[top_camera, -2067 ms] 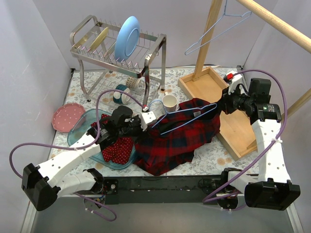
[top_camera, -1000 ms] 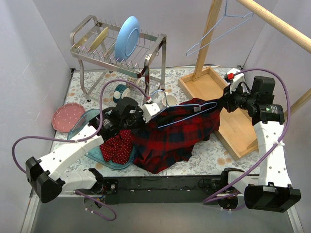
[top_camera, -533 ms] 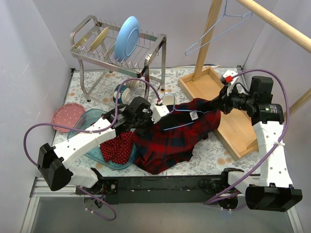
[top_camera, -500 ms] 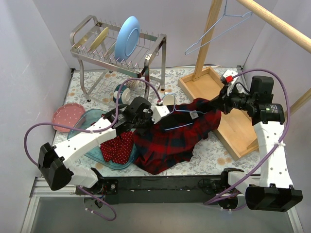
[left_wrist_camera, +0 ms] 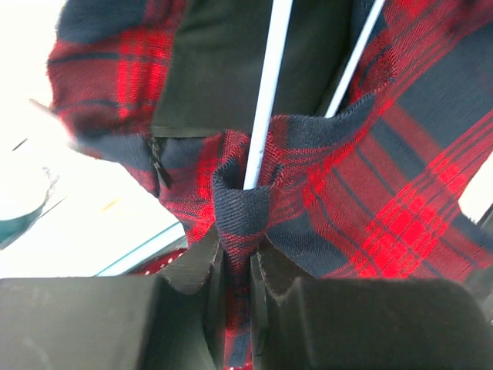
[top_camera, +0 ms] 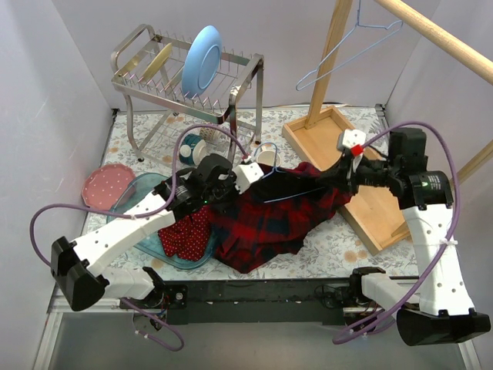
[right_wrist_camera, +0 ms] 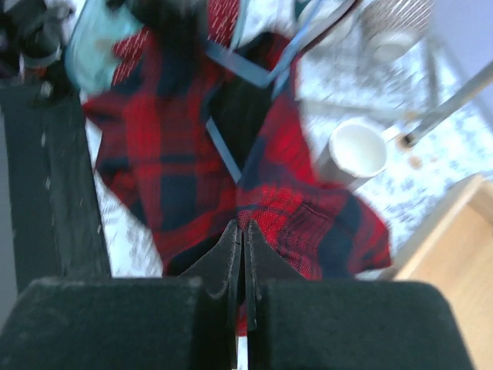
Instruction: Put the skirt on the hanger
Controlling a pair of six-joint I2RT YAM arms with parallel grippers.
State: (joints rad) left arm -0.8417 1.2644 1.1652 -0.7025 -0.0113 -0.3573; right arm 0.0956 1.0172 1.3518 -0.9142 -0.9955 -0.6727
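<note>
A red dotted cloth lies crumpled in the near end of a translucent teal tray (top_camera: 125, 206) at the left of the table. Neither gripper touches it. Its right edge is overlapped by the plaid skirt (top_camera: 266, 220), which spreads across the middle of the table.

A blue wire hanger (top_camera: 296, 194) sits inside the plaid skirt. Its bars run out of the waist opening in the left wrist view (left_wrist_camera: 266, 100) and cross the dark inside of the cloth in the right wrist view (right_wrist_camera: 223, 150). A second hanger (top_camera: 347, 48) hangs from the wooden rail (top_camera: 439, 35) at the upper right, well apart from both garments.

Left gripper (top_camera: 258, 176): positioned at the far left edge of the plaid skirt, above the red dotted cloth. The left wrist view (left_wrist_camera: 237, 270) shows its jaws pinching a narrow fold of plaid cloth, directly below the hanger bar.

Right gripper (top_camera: 333, 173): positioned at the far right corner of the plaid skirt, beside the wooden tray (top_camera: 331, 131). In the right wrist view (right_wrist_camera: 240, 239) the jaws are pressed together at the plaid edge. They appear to clamp the cloth, though blur hides the contact itself.

The skirt hangs stretched between the two grippers, with its near portion on the table.

A white cup (top_camera: 268, 159) stands just behind the skirt. A pink plate (top_camera: 104, 187) lies left of the teal tray. A dish rack (top_camera: 185, 85) holding a blue plate (top_camera: 202, 60) stands at the far left.
</note>
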